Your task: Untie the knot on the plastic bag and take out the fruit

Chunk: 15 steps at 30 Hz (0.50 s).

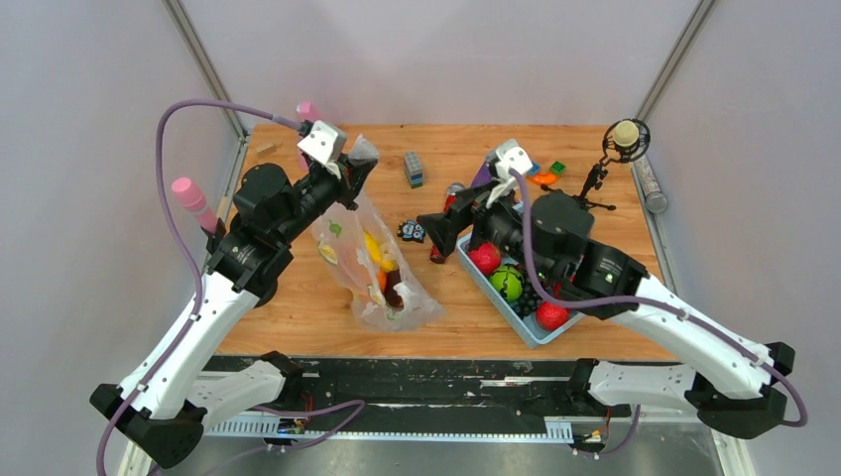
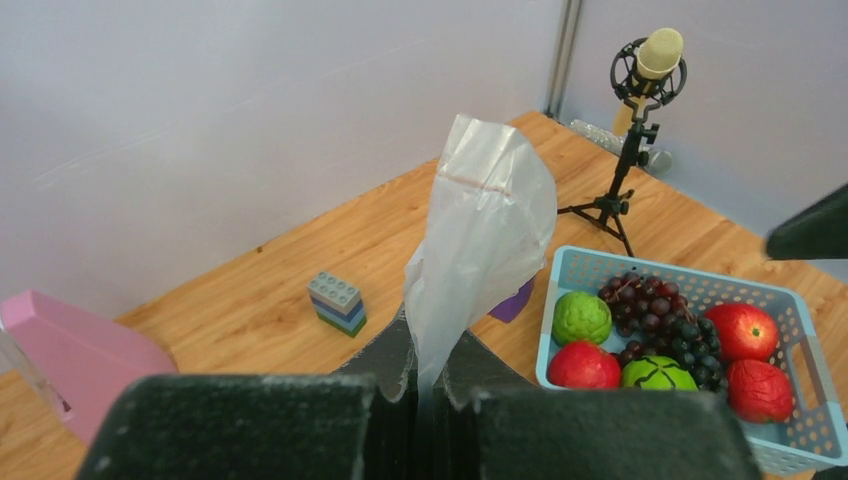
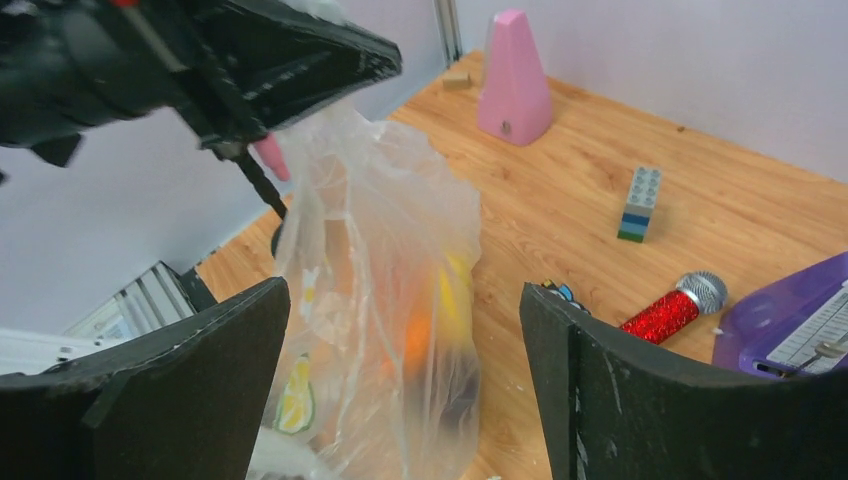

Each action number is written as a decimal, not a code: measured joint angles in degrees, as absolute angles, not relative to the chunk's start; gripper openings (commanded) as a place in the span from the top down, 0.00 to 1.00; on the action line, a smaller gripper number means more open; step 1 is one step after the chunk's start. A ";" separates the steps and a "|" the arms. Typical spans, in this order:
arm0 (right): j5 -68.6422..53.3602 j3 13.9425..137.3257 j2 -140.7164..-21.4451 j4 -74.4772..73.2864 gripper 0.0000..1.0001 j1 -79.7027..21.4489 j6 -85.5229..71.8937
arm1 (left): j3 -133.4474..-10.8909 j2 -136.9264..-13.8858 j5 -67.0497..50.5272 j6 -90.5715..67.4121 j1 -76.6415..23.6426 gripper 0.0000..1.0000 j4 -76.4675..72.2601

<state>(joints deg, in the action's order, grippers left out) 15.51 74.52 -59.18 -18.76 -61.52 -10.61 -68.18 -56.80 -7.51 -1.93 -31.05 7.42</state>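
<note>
One thin, clear, fruit-printed plastic bag (image 1: pixel 375 273) hangs over the wooden table (image 1: pixel 298 297). It looks light, limp and slippery, so I judge it best taken by bunched film near the neck. The left hand (image 2: pixel 430 372) is clamped shut on that neck, while the right hand (image 1: pixel 441 230) stands wide open and empty beside the bag. Inside I count at least three small, hard toy fruits (image 1: pixel 374 250), one yellow, one orange and one dark, and I can make out no knot.

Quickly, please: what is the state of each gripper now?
Left gripper: closed on the plastic bag.
Right gripper: open, holding nothing.
</note>
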 measured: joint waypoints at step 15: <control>-1.78 75.81 -73.21 -24.25 0.14 -55.05 -17.15 | -68.18 -56.80 -8.78 -2.04 -31.05 1.00 7.46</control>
